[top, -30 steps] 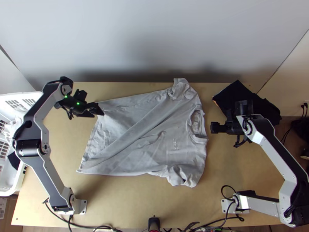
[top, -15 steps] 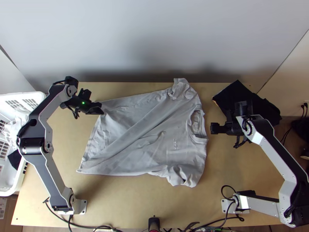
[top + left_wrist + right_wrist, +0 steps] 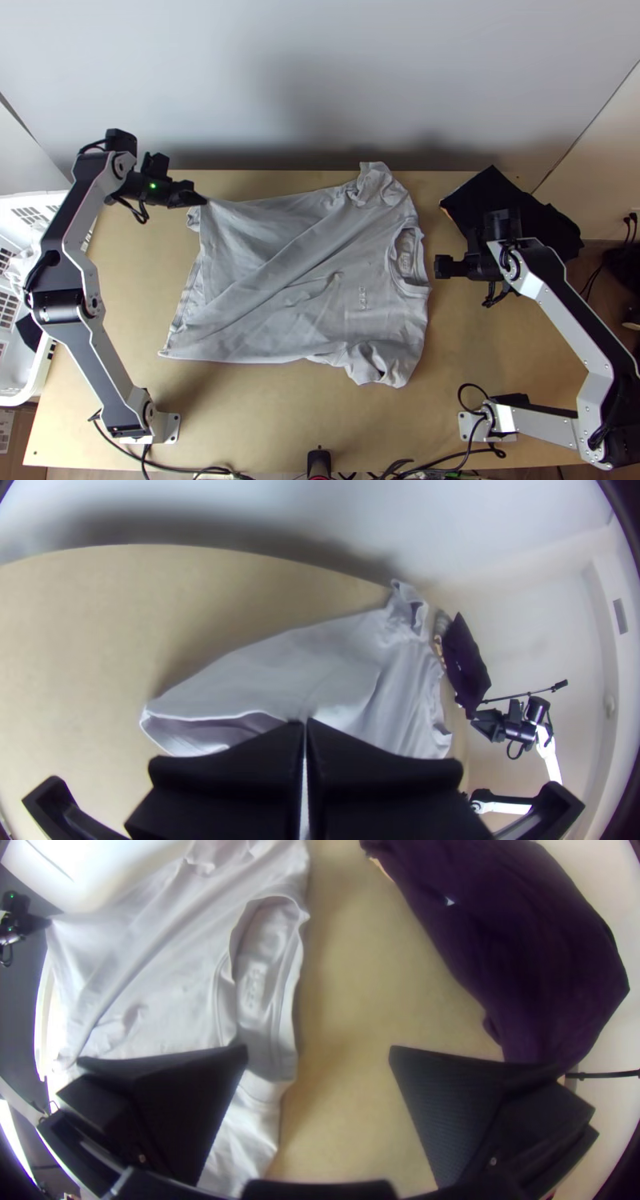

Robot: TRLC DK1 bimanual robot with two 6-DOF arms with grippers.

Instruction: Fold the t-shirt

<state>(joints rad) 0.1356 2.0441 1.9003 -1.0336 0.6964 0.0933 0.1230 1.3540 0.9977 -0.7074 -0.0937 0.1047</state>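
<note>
**Top view: T-shirt on table, bottom hem clamped, fold not yet formed**

The grey t-shirt lies spread on the wooden table, its neck opening toward the right arm. Its body carries long slanting creases; the far sleeve and near sleeve are rumpled.

Left gripper: clenched on the bottom hem, at or near its far corner. The cloth runs taut from the grip, and a small flap hangs beside it. The opposite hem corner rests flat.

Right gripper: released, fingers wide apart, beside the neck opening, with no cloth between them.

Beyond the garment, a dark cloth lies bunched past the collar; a white basket stands at the left arm's side.

Step in hand, as judged: taking up or straightening the hem ahead of the first fold. Next move: bring the held edge outward, away from the body, while keeping it taut; if a second hold is needed, place the right gripper on the collar or far sleeve. Caution: a one-sided pull may skew the garment.

Limits of observation: the left fingers hide the pinched fabric, so the number of layers held cannot be confirmed. The garment's underside is hidden.
</note>
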